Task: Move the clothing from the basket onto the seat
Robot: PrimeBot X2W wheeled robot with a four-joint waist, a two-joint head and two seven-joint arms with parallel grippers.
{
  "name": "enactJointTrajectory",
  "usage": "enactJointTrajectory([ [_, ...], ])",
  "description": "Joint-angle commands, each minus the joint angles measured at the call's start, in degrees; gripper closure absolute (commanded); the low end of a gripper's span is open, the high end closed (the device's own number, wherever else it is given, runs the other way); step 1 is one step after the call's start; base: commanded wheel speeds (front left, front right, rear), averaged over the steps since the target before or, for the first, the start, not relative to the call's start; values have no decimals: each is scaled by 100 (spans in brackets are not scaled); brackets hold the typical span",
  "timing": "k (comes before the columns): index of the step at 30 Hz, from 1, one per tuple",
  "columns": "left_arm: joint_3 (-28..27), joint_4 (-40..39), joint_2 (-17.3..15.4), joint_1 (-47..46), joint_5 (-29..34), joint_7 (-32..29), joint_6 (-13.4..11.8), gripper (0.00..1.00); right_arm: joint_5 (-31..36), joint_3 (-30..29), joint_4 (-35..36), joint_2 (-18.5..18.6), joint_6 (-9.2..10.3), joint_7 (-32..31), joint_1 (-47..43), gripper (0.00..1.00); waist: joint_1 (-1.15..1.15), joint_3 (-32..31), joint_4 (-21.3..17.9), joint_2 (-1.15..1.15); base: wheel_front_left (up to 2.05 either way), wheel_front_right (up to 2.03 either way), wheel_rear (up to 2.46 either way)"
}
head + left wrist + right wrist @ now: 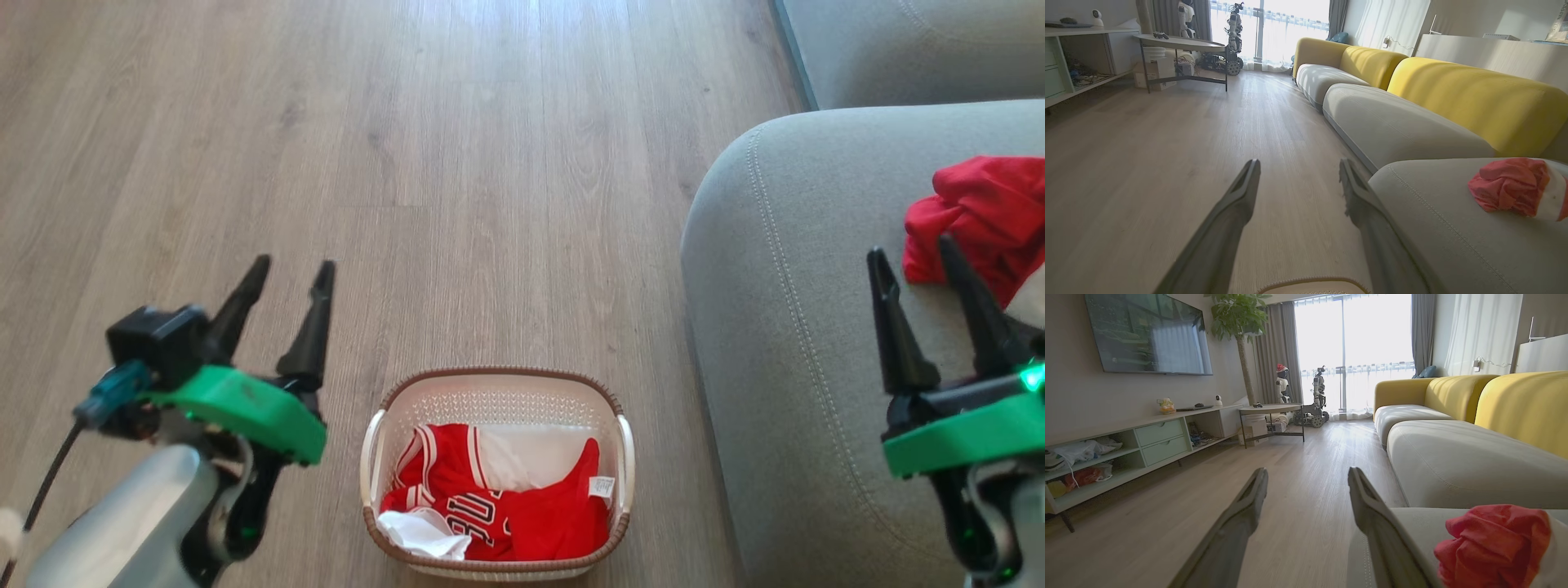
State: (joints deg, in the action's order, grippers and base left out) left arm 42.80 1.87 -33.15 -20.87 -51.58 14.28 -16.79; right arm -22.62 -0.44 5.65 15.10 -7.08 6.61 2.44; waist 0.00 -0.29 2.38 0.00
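Note:
Red clothing (506, 502) with white panels and lettering fills the cream basket (625, 457) on the floor at the bottom centre of the head view. Another red garment (984, 216) lies bunched on the grey seat (784, 327) at the right, also seen as the red garment (1511, 190) and the red garment (1494, 543) in the wrist views. My left gripper (291, 273) hovers open and empty left of the basket. My right gripper (913, 247) is open and empty above the seat, just left of the bunched garment. The basket rim (1312, 283) peeks in at the bottom of the left wrist view.
Wood floor (457, 180) spreads ahead. A second grey cushion (914, 49) continues the sofa, with yellow backrests (1470, 94). A round table (1271, 410), a TV cabinet (1139, 441) and parked robots (1318, 396) stand far off.

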Motion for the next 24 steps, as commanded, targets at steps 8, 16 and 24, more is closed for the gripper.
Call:
enactJointTrajectory([
  [8, -1069, -426, -321, 612, 648, 71, -161, 0, 124, 96, 21, -115, -41, 405, -256, 0, 0, -12, -7, 0, 0, 0, 0],
  [16, -1650, -548, -112, 1313, 1269, 72, -215, 0, 212, 147, -266, -244, -41, 630, -455, 0, 0, -28, -37, 0, 0, 0, 0],
  [24, -2113, -568, 175, 1732, 1646, 72, -108, 0, 187, 150, -402, -255, -41, 730, -515, 0, 0, -36, -52, 0, 0, 0, 0],
])
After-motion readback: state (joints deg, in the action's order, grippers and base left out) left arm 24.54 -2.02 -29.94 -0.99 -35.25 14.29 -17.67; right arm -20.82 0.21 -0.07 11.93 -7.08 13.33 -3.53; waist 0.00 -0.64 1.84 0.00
